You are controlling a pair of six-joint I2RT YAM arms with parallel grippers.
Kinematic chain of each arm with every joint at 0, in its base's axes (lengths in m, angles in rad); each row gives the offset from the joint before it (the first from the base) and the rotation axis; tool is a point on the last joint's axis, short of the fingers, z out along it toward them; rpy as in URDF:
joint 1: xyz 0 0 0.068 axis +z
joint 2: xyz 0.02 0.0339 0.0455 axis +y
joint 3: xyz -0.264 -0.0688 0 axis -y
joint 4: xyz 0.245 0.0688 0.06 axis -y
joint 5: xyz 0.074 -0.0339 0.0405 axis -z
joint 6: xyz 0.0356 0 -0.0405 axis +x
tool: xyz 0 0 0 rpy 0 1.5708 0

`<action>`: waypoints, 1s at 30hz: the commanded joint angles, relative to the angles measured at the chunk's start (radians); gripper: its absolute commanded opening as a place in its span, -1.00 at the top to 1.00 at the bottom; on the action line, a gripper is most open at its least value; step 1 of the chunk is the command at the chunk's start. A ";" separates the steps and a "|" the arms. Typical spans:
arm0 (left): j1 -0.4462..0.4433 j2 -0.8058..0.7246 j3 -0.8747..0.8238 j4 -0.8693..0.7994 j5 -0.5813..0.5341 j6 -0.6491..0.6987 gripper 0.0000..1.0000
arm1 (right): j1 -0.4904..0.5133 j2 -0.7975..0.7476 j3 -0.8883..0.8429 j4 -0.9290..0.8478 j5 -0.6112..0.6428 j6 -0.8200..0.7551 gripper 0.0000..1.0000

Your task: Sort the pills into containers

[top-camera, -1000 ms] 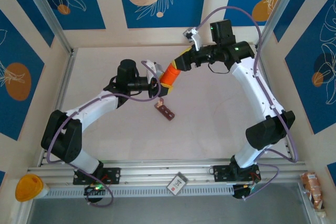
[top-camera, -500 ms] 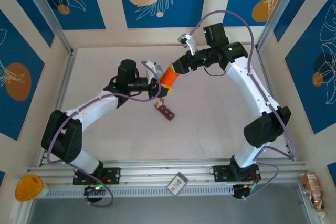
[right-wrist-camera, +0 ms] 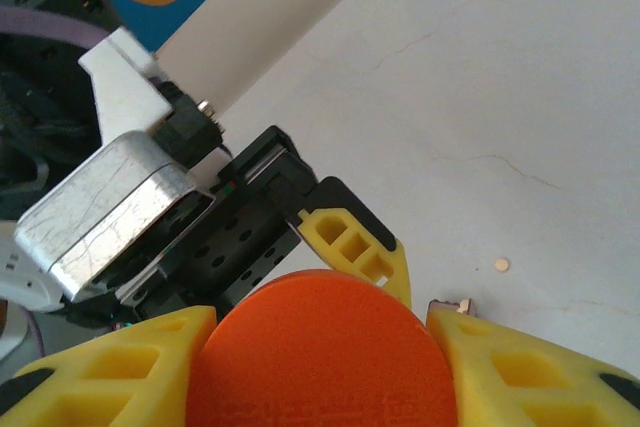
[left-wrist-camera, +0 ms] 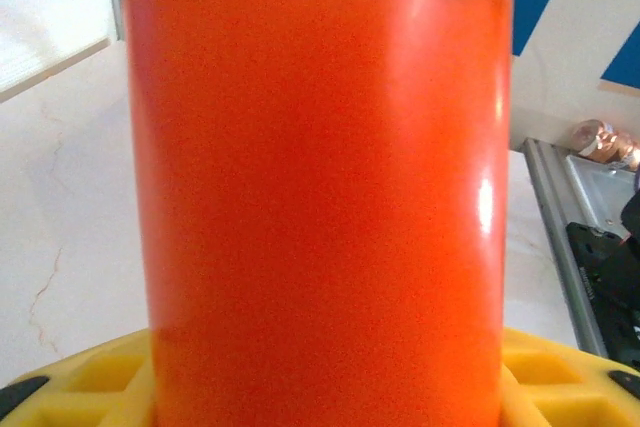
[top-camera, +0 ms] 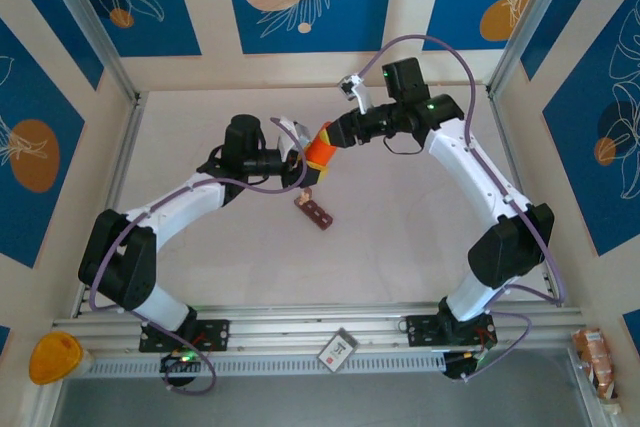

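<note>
One bottle (top-camera: 322, 144), one three-compartment strip (top-camera: 314, 211) — one loose pill (right-wrist-camera: 502, 264).

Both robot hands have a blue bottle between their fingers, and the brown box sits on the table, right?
No: the bottle is orange, not blue, as the left wrist view shows. The left gripper and right gripper have it between their fingers, and the brown box sits on the table.

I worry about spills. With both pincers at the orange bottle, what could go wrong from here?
1. The bottle hangs above the table, clamped by the left pincer, with the right pincer flanking it too; uneven pulling could make it slip or drop.
2. The compartment strip on the table is narrow, and a pale speck, perhaps a pill, lies loose there; more could scatter.
</note>
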 commanded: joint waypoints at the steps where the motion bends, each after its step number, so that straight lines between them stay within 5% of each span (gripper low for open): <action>1: 0.002 -0.050 -0.008 0.132 -0.069 0.018 1.00 | 0.040 0.005 -0.055 0.030 0.076 0.164 0.17; 11: 0.001 -0.059 -0.049 0.174 -0.152 0.038 1.00 | 0.101 0.011 -0.096 0.102 0.149 0.284 0.14; 22: 0.001 -0.034 -0.065 0.183 -0.146 0.036 1.00 | -0.026 -0.074 -0.046 0.068 0.029 0.211 -0.64; 30: 0.002 -0.026 -0.053 0.181 -0.097 0.025 1.00 | -0.087 -0.138 -0.051 0.042 -0.085 0.041 -0.67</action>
